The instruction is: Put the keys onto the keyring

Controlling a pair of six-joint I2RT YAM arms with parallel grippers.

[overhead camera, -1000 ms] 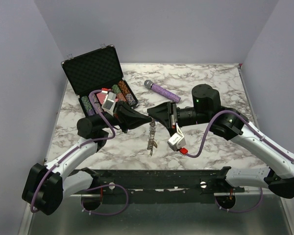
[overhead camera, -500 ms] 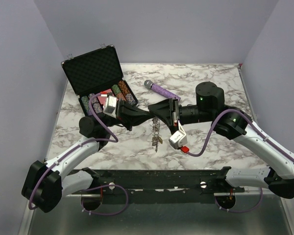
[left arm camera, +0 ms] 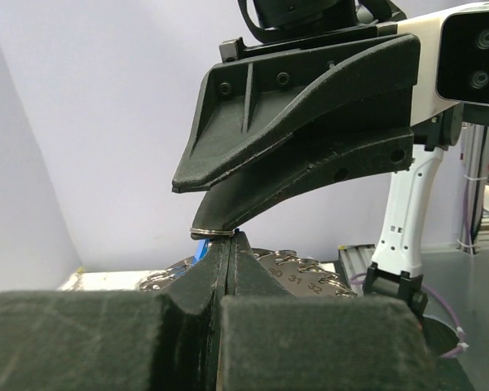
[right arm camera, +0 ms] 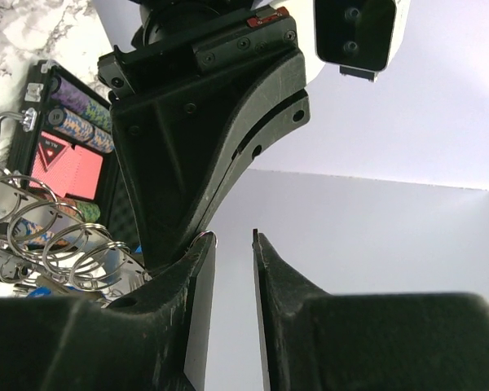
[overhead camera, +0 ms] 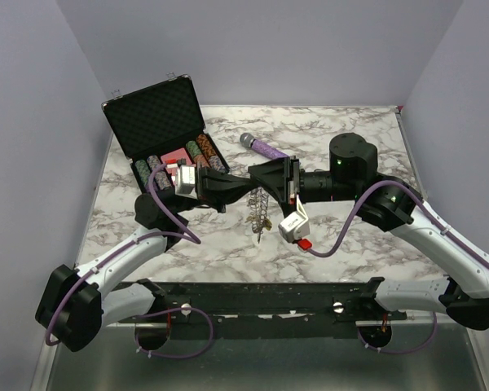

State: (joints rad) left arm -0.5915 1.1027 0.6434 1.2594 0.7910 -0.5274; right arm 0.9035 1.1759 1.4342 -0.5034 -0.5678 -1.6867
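The left pincer (left arm camera: 230,238) pinches the keyring (left arm camera: 210,234), the keys (overhead camera: 259,218) hang under it, and the right pincer (right arm camera: 233,238) beside it is spread a little.

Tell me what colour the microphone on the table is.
The microphone is purple with a dark head, clearest in the top external view.

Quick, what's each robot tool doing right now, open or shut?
Left tool: shut, pinching a thin silver metal ring at its tip.
Right tool: open, nothing in the gap.
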